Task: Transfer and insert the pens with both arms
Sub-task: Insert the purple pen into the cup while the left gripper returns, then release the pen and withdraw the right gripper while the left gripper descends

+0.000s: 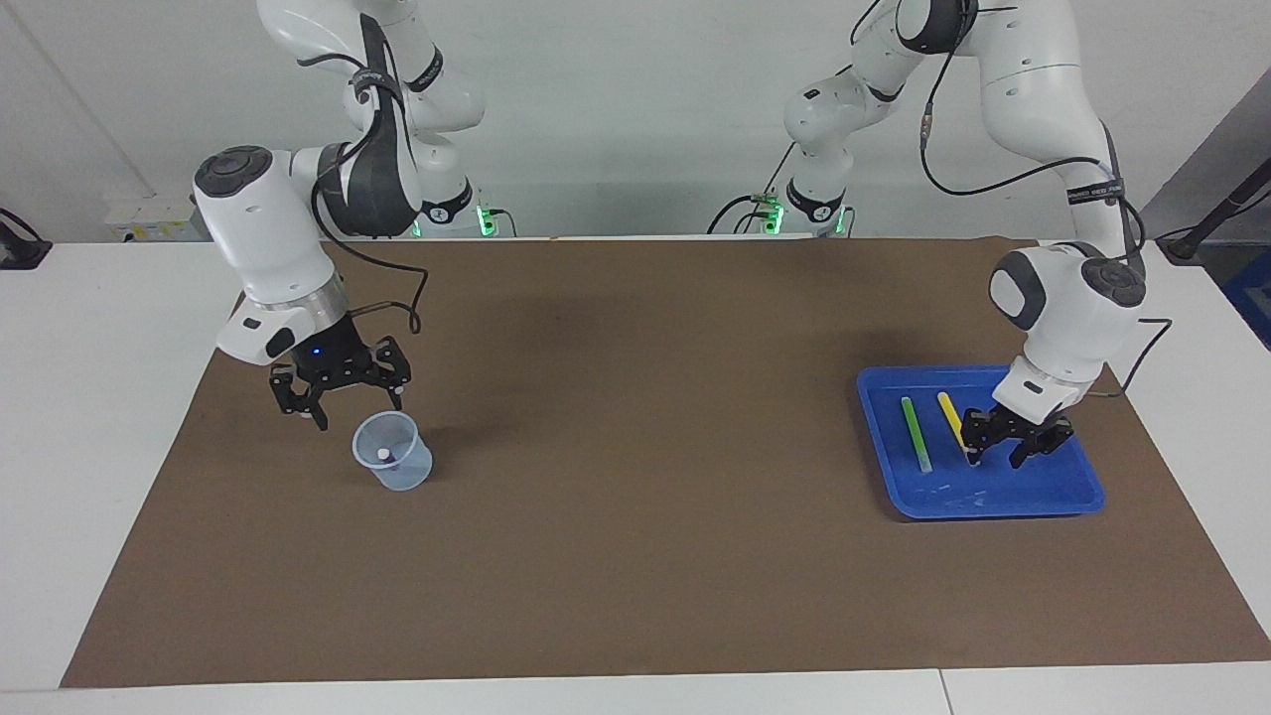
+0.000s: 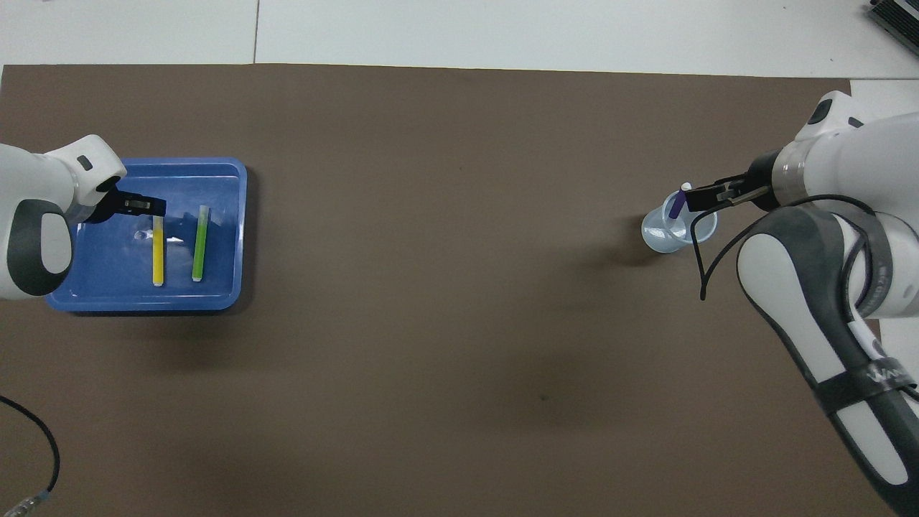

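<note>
The purple pen (image 2: 675,206) stands leaning in a clear plastic cup (image 1: 397,467) toward the right arm's end of the table; only its pale end (image 1: 383,454) shows in the facing view. My right gripper (image 1: 353,407) is open and empty just above the cup's rim, and it also shows in the overhead view (image 2: 700,201). The yellow pen (image 1: 950,415) and the green pen (image 1: 915,434) lie side by side in a blue tray (image 1: 993,501). My left gripper (image 1: 998,455) is open and low in the tray, at the yellow pen's end farther from the robots.
A brown mat (image 1: 635,447) covers the table between the cup and the tray. White tabletop borders the mat. A black cable (image 2: 36,431) lies near the left arm's base.
</note>
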Robot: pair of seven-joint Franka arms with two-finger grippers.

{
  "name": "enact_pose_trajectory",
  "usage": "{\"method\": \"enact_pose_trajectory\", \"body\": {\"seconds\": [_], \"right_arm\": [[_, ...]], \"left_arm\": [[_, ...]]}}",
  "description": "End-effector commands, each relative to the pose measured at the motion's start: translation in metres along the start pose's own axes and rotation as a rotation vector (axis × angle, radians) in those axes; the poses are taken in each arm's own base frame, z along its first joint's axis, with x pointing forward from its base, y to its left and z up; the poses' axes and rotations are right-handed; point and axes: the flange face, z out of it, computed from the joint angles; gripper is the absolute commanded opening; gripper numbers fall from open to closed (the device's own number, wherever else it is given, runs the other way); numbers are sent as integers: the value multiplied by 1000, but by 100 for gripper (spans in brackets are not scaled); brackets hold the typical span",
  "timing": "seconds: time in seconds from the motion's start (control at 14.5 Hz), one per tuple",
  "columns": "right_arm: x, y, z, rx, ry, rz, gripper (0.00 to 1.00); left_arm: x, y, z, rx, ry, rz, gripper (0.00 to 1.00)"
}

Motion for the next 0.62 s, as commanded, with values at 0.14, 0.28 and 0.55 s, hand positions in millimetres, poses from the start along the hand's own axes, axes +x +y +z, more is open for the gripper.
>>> {"method": "enact_pose_trajectory", "body": {"seconds": [0.14, 0.28, 0.55], "right_arm": [[5, -14, -20, 46, 45, 146, 100], [10, -30, -26, 58, 29, 212, 100], [15, -61, -41, 84, 7, 316, 100]], "left_arm": [[8, -7, 6, 70, 18, 104, 66], [4, -11, 10, 68, 18, 99, 69], [3, -10, 18, 62, 26, 98, 75]]}}
